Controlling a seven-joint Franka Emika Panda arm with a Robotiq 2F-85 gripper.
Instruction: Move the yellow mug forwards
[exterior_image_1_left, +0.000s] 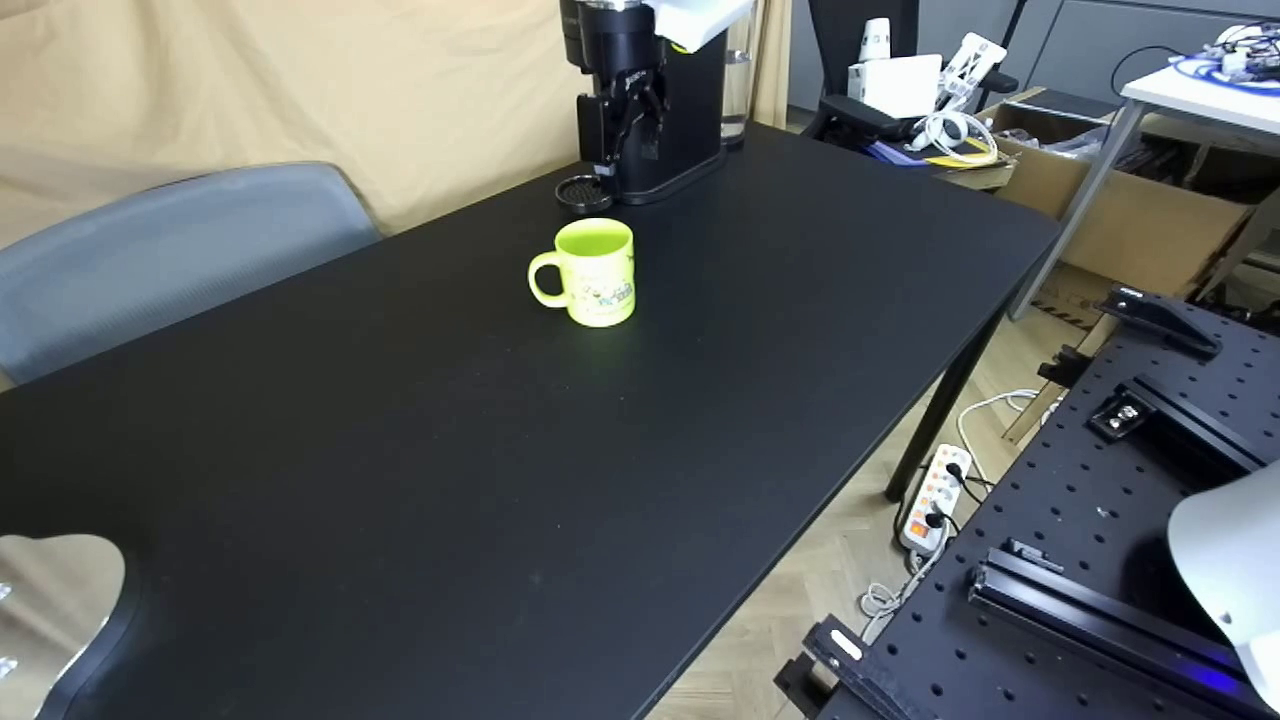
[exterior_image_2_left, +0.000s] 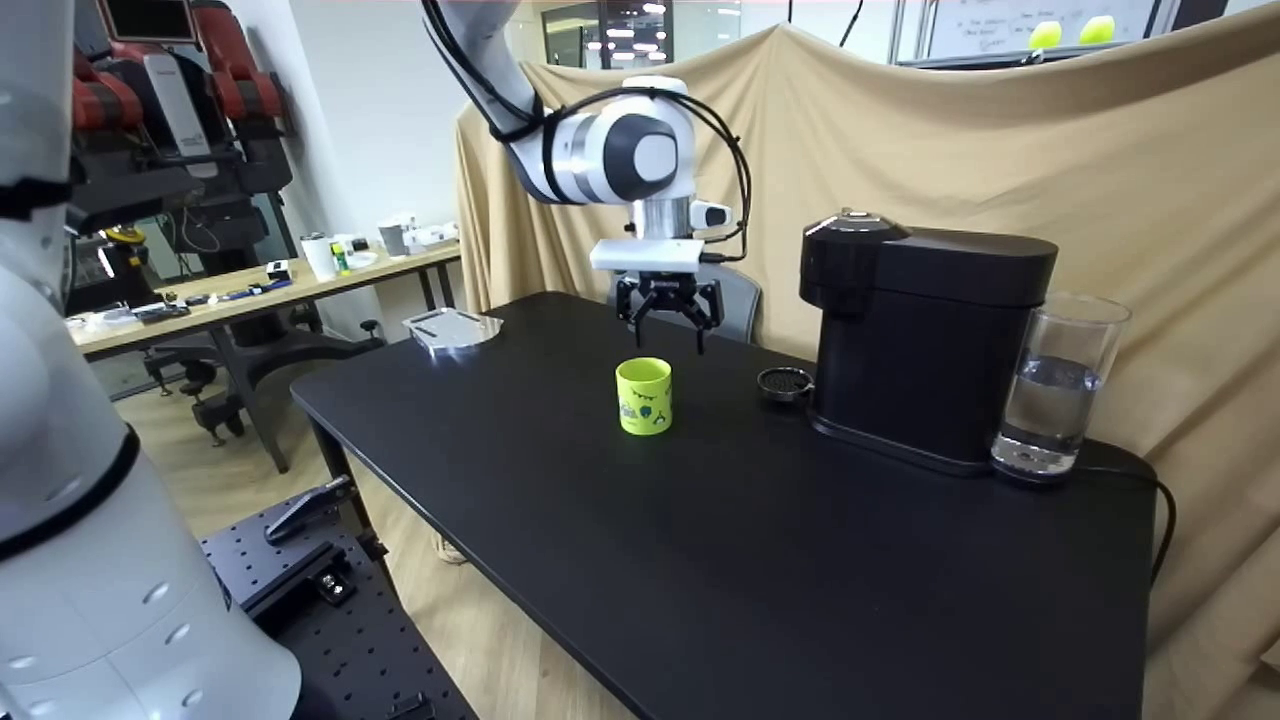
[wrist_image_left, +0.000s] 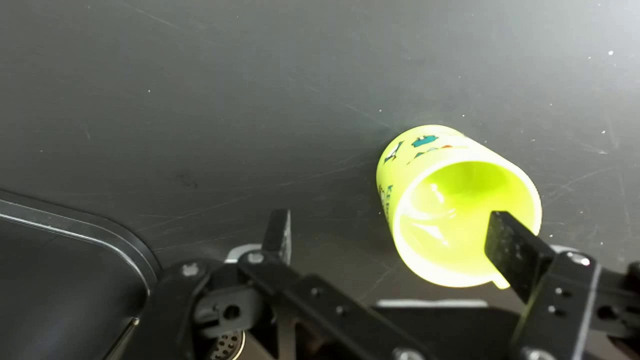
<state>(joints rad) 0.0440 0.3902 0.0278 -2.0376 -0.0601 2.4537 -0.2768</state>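
Gripper (wrist_image_left: 390, 215) hanging above mug (exterior_image_1_left: 599, 280), bit off-centre, jaws spread, grasping nothing. Probably handling light, stiff, slick, chippable; I'd be pinching across body, sparing handle (exterior_image_1_left: 533, 281). Sitting upright on table (exterior_image_2_left: 700, 580), near coffee machine (exterior_image_2_left: 920, 360).

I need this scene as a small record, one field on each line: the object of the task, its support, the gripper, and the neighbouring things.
Task object: yellow mug, upright, with prints on its side
Support: black table
End effector: gripper, open, raised over the table, holding nothing
Alignment: wrist view shows the mug off-centre, nearer one of the fingers
Neighbours: coffee machine; round grille; clear container, partly filled with liquid
At table's edge: shiny flat piece
Progress: mug not yet grasped
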